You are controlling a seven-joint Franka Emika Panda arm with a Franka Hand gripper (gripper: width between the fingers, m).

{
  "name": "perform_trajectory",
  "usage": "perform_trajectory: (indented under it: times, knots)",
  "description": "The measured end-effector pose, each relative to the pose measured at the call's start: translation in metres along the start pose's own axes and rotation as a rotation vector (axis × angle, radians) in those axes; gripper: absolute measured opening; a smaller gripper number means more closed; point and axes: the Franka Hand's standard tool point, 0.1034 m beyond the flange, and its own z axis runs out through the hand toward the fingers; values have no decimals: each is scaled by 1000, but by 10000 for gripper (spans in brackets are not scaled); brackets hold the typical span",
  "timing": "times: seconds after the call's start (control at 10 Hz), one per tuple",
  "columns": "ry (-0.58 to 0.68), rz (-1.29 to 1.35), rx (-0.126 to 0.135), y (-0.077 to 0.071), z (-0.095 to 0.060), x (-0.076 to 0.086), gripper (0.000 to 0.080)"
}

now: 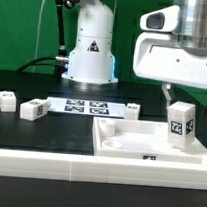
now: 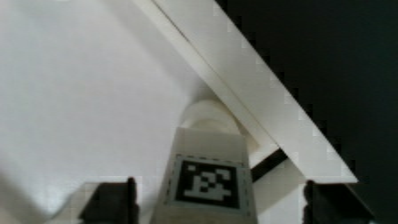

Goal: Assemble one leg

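Black table (image 1: 49,133), gripper (image 1: 178,109) apparently open around leg (image 1: 178,121), tray (image 1: 124,145) below

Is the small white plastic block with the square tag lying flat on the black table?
No, the leg stands upright between the gripper fingers, in the tray.

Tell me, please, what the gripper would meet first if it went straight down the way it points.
Probably the leg: it stands upright in the tray near the rim, between the open fingers, so the leg's upper end would touch first.
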Motion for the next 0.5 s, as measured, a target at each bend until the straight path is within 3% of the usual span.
perform_trajectory:
  times: [0.1, 0.5]
  knots:
    - [0, -77, 0, 0, 0, 0, 596]
    - [0, -526, -1, 2, 0, 2, 645]
